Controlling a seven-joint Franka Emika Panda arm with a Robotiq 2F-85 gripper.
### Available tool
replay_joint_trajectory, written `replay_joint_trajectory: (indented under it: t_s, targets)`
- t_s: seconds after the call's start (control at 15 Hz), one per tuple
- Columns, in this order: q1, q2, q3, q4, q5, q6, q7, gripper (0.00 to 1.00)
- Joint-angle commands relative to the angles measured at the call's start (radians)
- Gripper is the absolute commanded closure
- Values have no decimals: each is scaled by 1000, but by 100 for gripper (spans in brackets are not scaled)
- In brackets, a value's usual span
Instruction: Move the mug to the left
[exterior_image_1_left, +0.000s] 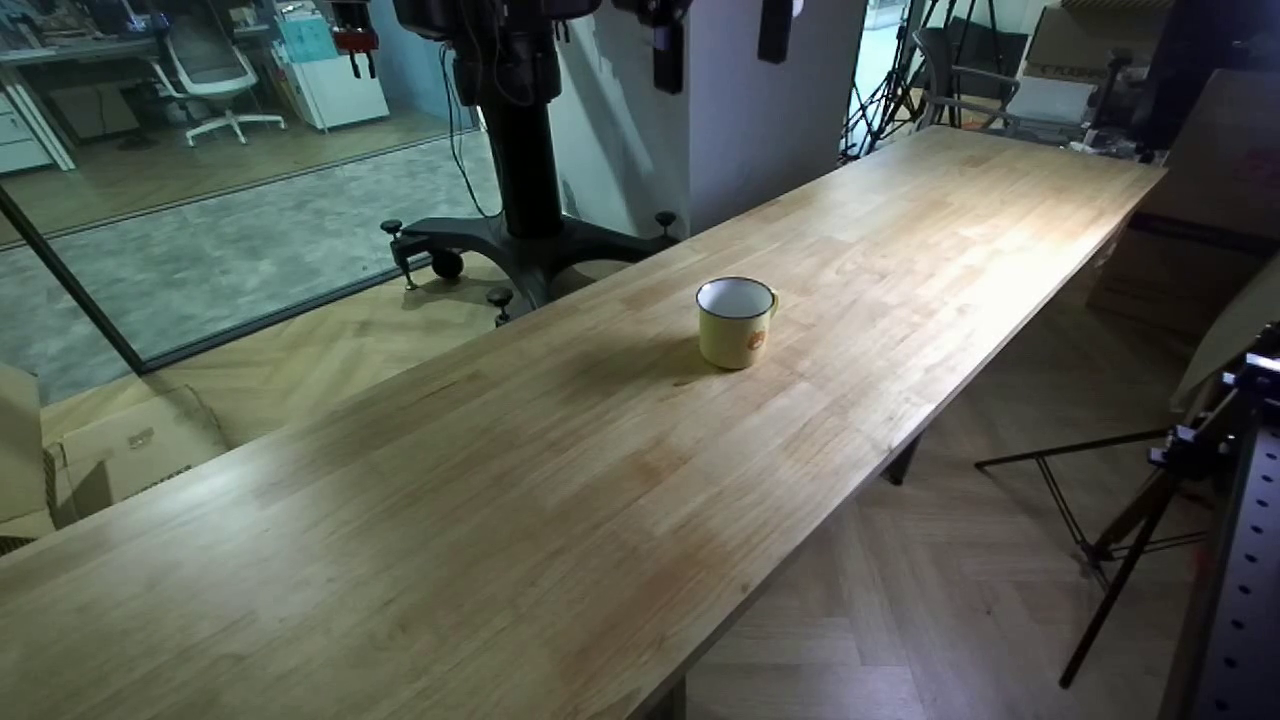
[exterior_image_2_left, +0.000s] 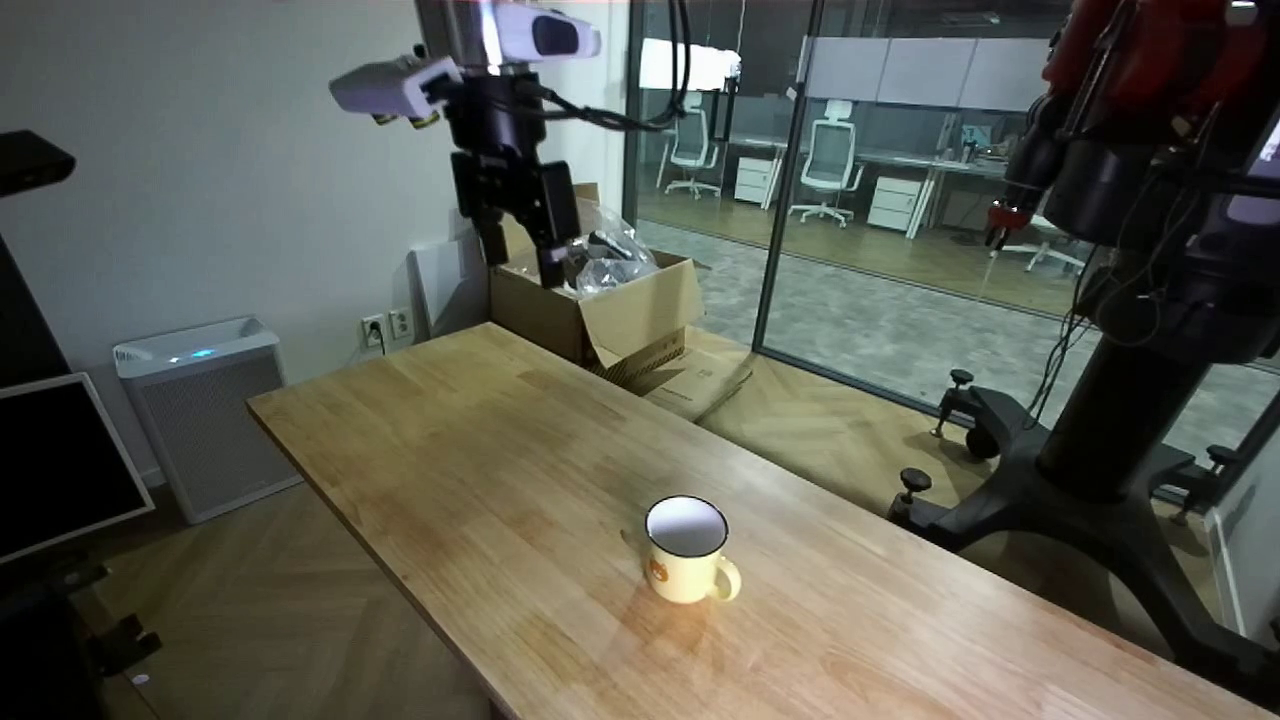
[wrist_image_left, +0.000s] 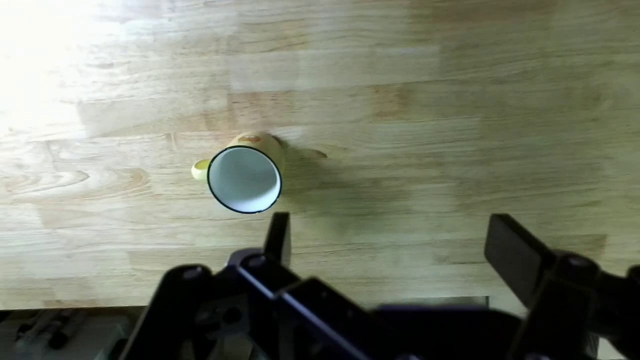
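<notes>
The claw (wrist_image_left: 390, 219) looms near in the wrist view, jaws wide apart on nothing. Left of their gap and farther off, the mug (wrist_image_left: 245, 177) stands upright on the counter (wrist_image_left: 400, 125), handle (wrist_image_left: 197, 174) pointing left; reaching it likely needs a leftward shift.

At left, a blue-lit air purifier (exterior_image_2_left: 215, 425) stands by the pale wall (exterior_image_2_left: 220, 180). Beyond the far right corner of the wooden table (exterior_image_2_left: 450, 450) I see an open cardboard box (exterior_image_2_left: 645, 308); right of that, white-framed office chairs (exterior_image_2_left: 830, 152) behind a glass partition (exterior_image_2_left: 777, 240). Herringbone flooring (exterior_image_1_left: 880, 600) runs underfoot.
</notes>
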Motion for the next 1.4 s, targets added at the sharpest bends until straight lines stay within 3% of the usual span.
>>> replay_joint_trajectory:
  t_s: [0.0, 0.13, 0.2, 0.67, 0.93, 1.33]
  targets:
    - [-9, 145, -38, 44, -85, 99, 77, 0]
    - [0, 211, -64, 55, -104, 140, 89, 0]
    - [4, 150, -66, 13, -66, 124, 30, 0]
    - [14, 193, -74, 19, -94, 179, -5, 0]
    - [-13, 331, -114, 101, -92, 252, -92, 0]
    - [-75, 546, -119, 256, -34, 277, -351, 0]
